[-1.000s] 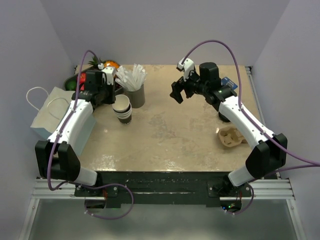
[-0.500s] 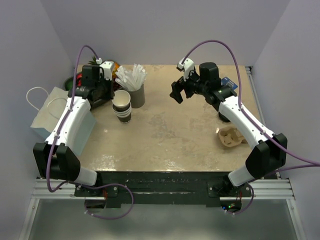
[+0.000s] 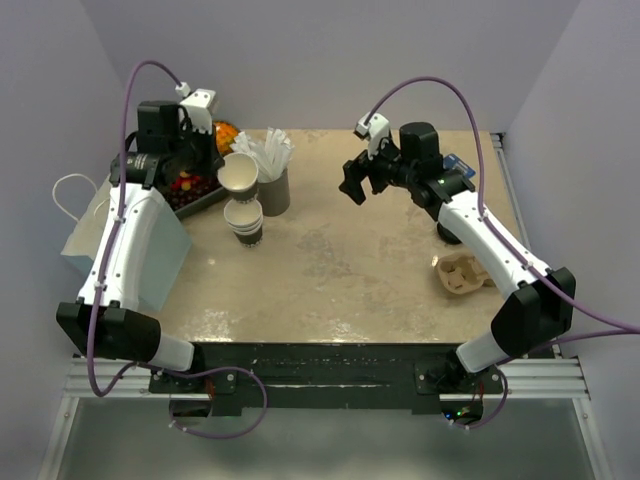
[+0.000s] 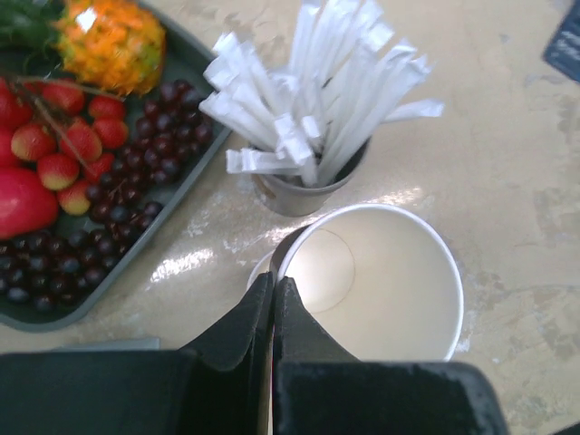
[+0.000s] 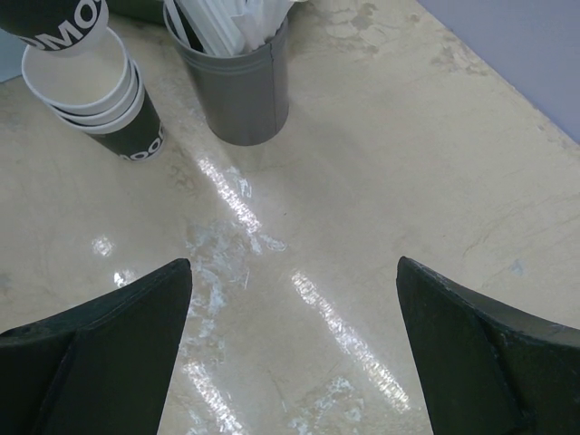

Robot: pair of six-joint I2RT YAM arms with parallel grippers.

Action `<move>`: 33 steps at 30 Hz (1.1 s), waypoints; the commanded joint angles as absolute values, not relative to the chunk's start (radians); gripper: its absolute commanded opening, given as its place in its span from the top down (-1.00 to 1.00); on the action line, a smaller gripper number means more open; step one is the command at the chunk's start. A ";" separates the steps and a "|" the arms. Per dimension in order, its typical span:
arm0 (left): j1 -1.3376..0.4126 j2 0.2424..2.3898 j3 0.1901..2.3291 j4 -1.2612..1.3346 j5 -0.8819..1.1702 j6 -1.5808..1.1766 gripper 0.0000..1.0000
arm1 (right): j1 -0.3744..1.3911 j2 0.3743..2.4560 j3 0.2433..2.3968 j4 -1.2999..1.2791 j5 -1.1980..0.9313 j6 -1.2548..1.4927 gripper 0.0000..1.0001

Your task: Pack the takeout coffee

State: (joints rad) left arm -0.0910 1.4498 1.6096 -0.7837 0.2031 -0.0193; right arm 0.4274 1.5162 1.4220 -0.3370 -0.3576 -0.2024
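No lidded takeout coffee shows in any view. My left gripper [image 4: 274, 285] is shut on the rim of a lidless paper cup [image 4: 381, 281], cream inside and dark brown outside. It holds that cup [image 3: 238, 172] tilted in the air above the stack of like cups [image 3: 245, 222]. In the right wrist view the held cup's dark base [image 5: 54, 14] hangs just over the stack [image 5: 100, 100]. My right gripper [image 3: 355, 185] hovers open over the bare table at the back middle, its jaws [image 5: 294, 272] wide apart with nothing between them.
A grey cup of white sticks [image 3: 272, 190] stands right behind the stack. A dark tray of fruit [image 3: 190, 197] sits at the back left. A white paper bag [image 3: 95, 225] lies at the left edge. A cardboard cup carrier [image 3: 460, 272] rests at the right.
My left gripper closed on the top cup's rim, then lifted it up and back off the stack. The right arm has stayed still.
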 commanded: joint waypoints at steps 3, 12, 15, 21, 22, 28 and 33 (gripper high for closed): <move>-0.101 1.436 1.724 -0.799 0.493 0.063 1.00 | 0.426 1.500 1.476 -0.336 -0.318 -0.175 -0.93; -0.310 1.499 1.709 -0.802 0.574 0.169 1.00 | 0.266 1.509 1.483 -0.396 -0.290 -0.124 -0.86; -0.406 1.542 1.695 -0.801 0.560 0.204 1.00 | 0.218 1.514 1.465 -0.431 -0.290 -0.185 -0.82; -0.521 1.646 1.625 -0.721 0.545 0.226 1.00 | 0.190 1.500 1.378 -0.451 -0.249 -0.344 -0.82; -0.534 1.657 1.615 -0.706 0.540 0.224 1.00 | 0.187 1.497 1.364 -0.453 -0.238 -0.356 -0.82; -0.589 1.744 1.588 -0.629 0.549 0.196 1.00 | 0.179 1.482 1.325 -0.462 -0.227 -0.362 -0.82; -0.601 1.796 1.582 -0.583 0.535 0.181 1.00 | 0.179 1.450 1.287 -0.459 -0.227 -0.373 -0.82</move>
